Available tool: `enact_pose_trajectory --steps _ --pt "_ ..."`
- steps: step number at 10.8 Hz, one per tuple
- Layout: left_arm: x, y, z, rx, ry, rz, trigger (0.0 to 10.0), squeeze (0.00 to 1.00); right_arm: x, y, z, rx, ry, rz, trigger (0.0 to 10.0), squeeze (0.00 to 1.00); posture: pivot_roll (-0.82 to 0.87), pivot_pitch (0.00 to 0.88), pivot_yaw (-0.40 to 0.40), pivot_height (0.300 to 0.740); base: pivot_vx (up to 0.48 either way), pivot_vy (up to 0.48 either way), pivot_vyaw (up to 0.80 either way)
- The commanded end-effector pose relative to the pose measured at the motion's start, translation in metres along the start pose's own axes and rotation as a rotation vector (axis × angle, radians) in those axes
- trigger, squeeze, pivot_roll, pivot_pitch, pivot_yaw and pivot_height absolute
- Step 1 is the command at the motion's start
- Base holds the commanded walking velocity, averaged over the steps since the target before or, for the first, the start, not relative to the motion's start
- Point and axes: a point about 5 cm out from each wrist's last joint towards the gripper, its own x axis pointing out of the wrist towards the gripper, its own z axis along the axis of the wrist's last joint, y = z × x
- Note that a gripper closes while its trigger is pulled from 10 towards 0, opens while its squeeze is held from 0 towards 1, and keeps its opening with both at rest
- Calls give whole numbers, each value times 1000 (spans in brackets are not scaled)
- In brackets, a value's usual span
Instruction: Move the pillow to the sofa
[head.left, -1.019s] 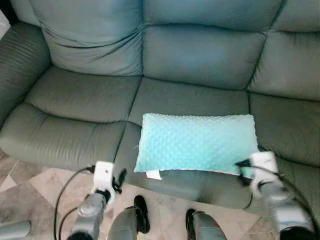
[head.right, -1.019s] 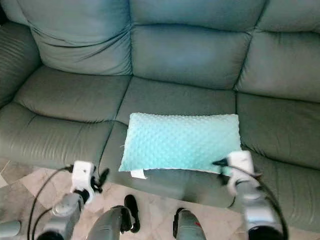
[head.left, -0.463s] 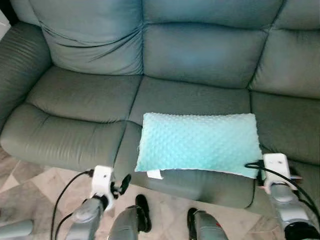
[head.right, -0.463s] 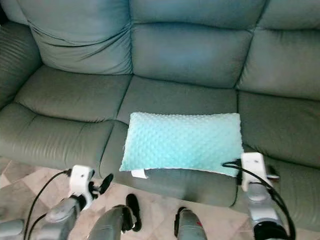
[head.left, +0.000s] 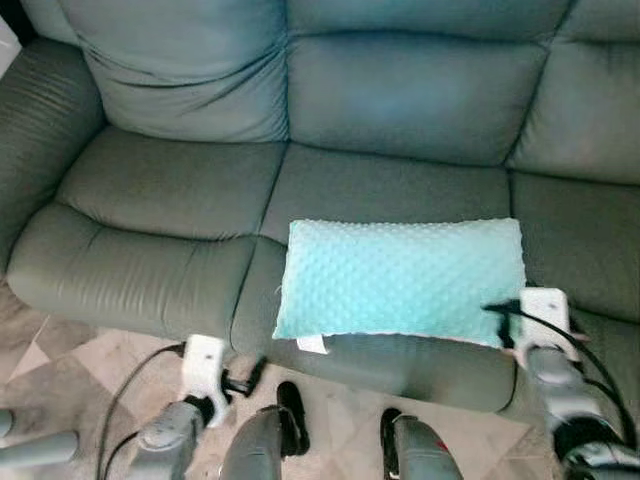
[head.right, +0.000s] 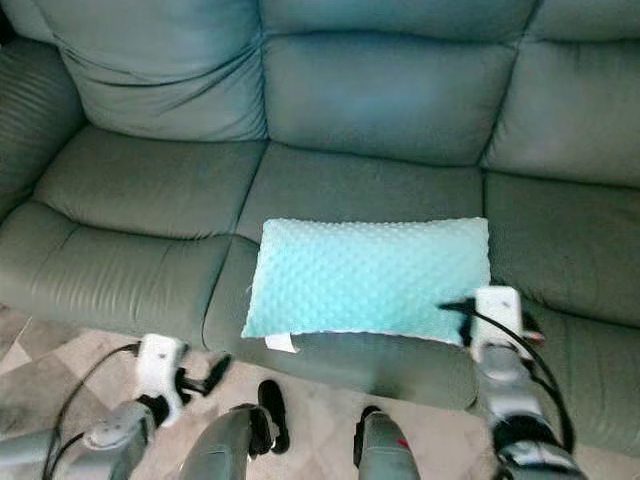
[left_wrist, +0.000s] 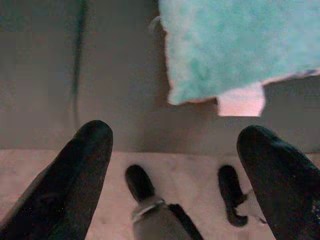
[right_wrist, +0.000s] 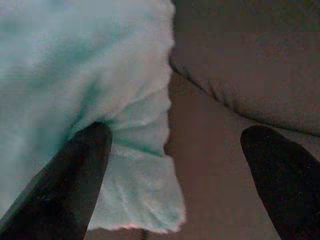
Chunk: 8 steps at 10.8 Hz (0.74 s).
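One teal pillow (head.left: 400, 277) flat on one grey sofa (head.left: 170, 190), both grippers' fingers (left_wrist: 75, 180) wide apart, empty

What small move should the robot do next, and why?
Probably push the right gripper left against the pillow. The pillow lies flat on the sofa seat, and both grippers are open, the left gripper low over the floor.

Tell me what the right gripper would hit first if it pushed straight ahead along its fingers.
Probably the pillow: the open right gripper straddles its corner, with the sofa seat behind, though depth is unclear.
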Motion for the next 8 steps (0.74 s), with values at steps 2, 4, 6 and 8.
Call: enact_pose_trajectory --steps 2,4,6,8 --pt "-10 4 -9 -6 46 7 10000 0 -3 13 -9 59 31 58 10000 0 17 434 148 740 0 0 0" --pt "-14 11 -6 17 60 24 10000 0 -2 28 2 118 -2 124 10000 0 21 438 153 740 0 0 0" --pt "-13 12 -5 16 63 33 10000 0 -3 36 5 125 -17 162 10000 0 17 434 149 740 0 0 0" --pt "-12 12 -4 34 63 52 10000 0 -6 34 -5 108 0 172 10000 0 10 427 145 740 0 0 0"
